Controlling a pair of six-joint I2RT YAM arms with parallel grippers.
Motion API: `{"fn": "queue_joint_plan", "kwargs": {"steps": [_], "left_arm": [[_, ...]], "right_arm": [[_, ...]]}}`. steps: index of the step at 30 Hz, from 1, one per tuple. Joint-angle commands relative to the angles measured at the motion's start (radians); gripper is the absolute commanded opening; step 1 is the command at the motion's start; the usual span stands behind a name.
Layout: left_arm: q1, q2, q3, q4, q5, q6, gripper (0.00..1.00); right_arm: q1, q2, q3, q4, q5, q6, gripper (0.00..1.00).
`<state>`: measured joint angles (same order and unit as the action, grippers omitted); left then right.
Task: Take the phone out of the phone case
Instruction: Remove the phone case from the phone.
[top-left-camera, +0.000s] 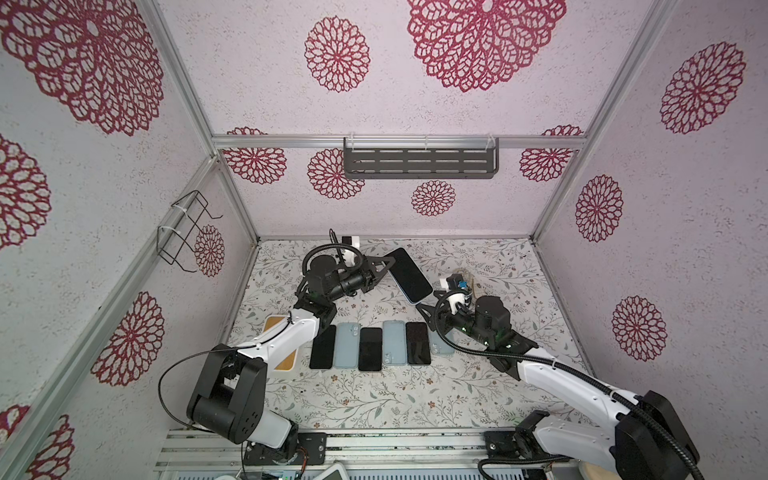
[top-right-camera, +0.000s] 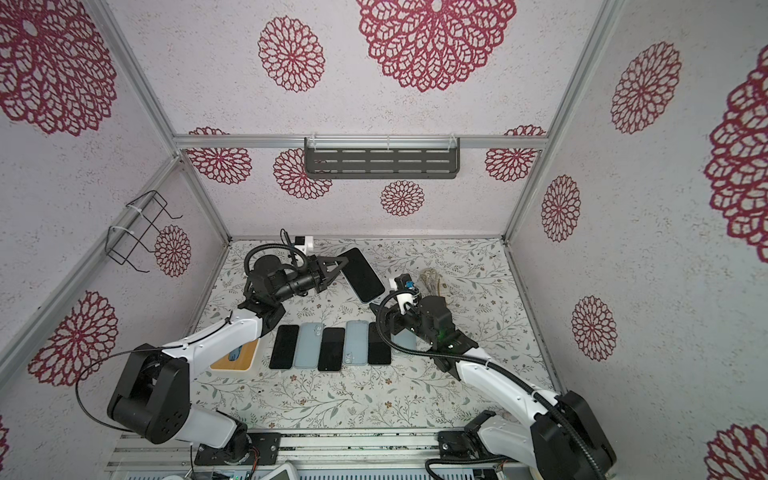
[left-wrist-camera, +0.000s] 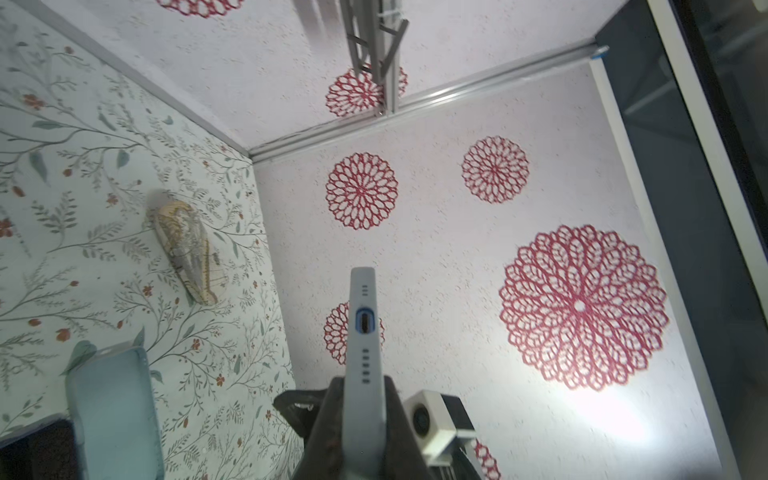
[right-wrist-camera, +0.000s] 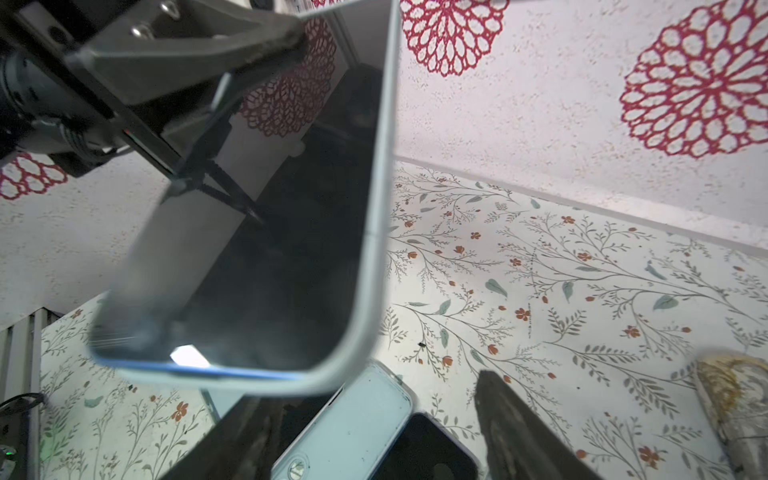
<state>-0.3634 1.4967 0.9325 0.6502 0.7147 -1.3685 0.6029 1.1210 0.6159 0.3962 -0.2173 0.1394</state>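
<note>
The cased phone (top-left-camera: 411, 276) is clamped mid-frame by the left end effector (top-left-camera: 390, 264); the right end effector (top-left-camera: 429, 300) is spread apart beside it.

Soft, even light fills the enclosure in both top views, leaving only faint shadows on the floral table (top-left-camera: 374, 399) (top-right-camera: 332, 395); the wide lens splays the walls (top-left-camera: 685, 249) outward toward the edges. In the left wrist view a white hot spot burns out the side wall (left-wrist-camera: 602, 419), perhaps a lamp's glare. In the right wrist view the dark screen of the phone (right-wrist-camera: 291, 270) mirrors the room, its near corner smeared, one glint bright.
</note>
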Motion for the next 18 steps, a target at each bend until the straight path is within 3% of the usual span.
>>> {"fn": "queue_joint_plan", "kwargs": {"steps": [1,4,6,8,11,18], "left_arm": [[0.050,-0.051,0.067,0.086,0.298,0.106,0.00],[0.094,-0.114,0.114,-0.293,0.395,0.413,0.00],[0.115,-0.166,0.201,-0.731,0.369,0.752,0.00],[0.115,-0.183,0.297,-1.025,0.352,0.997,0.00],[0.117,-0.210,0.361,-1.161,0.347,1.115,0.00],[0.112,-0.274,0.367,-1.189,0.348,1.215,0.00]], "right_arm": [[-0.029,-0.049,0.002,-0.029,-0.111,-0.030,0.77],[-0.047,-0.071,0.009,-0.040,-0.195,-0.039,0.77],[-0.055,-0.074,0.023,-0.046,-0.248,-0.044,0.77],[-0.060,-0.055,0.039,-0.042,-0.313,-0.044,0.77],[-0.057,-0.008,0.055,-0.007,-0.412,-0.057,0.73],[-0.026,0.074,0.097,0.108,-0.562,-0.002,0.68]]}}
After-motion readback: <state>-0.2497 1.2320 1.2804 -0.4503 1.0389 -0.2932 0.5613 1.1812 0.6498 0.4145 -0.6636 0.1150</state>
